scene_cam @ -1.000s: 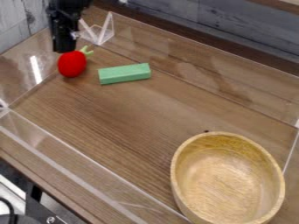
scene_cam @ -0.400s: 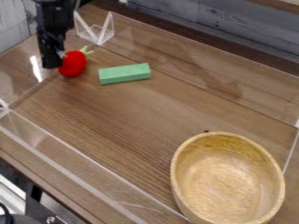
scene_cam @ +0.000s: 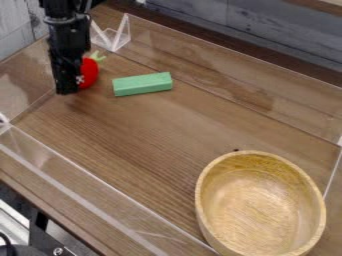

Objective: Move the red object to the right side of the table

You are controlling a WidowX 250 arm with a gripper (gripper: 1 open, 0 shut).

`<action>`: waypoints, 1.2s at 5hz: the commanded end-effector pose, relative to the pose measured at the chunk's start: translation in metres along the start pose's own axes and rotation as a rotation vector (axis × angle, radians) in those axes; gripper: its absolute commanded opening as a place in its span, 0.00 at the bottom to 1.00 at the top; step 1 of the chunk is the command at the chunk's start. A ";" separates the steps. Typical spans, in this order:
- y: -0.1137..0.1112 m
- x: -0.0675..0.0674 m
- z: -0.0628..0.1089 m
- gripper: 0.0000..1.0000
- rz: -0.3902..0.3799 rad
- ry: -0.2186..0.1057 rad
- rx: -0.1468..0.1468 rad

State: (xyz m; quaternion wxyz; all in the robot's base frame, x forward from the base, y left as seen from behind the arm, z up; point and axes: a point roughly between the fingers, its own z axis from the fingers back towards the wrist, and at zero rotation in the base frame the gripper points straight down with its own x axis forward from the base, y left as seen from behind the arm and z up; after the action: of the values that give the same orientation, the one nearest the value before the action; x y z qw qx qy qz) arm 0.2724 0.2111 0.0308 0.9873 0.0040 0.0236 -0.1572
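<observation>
The red object (scene_cam: pixel 90 72), a small round toy fruit, lies at the far left of the brown wood-grain table (scene_cam: pixel 201 125). My black gripper (scene_cam: pixel 64 86) points straight down, with its tip low at the tabletop. It stands right against the fruit's left side and hides that edge. The fingers look pressed together with nothing between them, and the fruit sits outside them.
A flat green block (scene_cam: pixel 142 84) lies just right of the fruit. A round light wooden bowl (scene_cam: pixel 261 206) fills the near right corner. Low clear acrylic walls (scene_cam: pixel 40 150) edge the tabletop, and one runs close behind the gripper.
The gripper has come down from above the fruit and shifted left, so that it now stands low beside the fruit's left side. The fruit has barely shifted.
</observation>
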 end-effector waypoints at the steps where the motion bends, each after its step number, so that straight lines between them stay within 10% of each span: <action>1: 0.004 0.010 0.006 0.00 0.007 -0.030 0.042; 4: 0.006 0.012 0.036 0.00 0.197 -0.068 0.050; 6: 0.010 0.018 0.016 0.00 0.219 -0.050 0.050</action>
State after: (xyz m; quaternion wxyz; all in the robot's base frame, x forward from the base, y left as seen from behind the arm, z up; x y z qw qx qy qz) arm 0.2837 0.2090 0.0275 0.9988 0.0053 0.0177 -0.0461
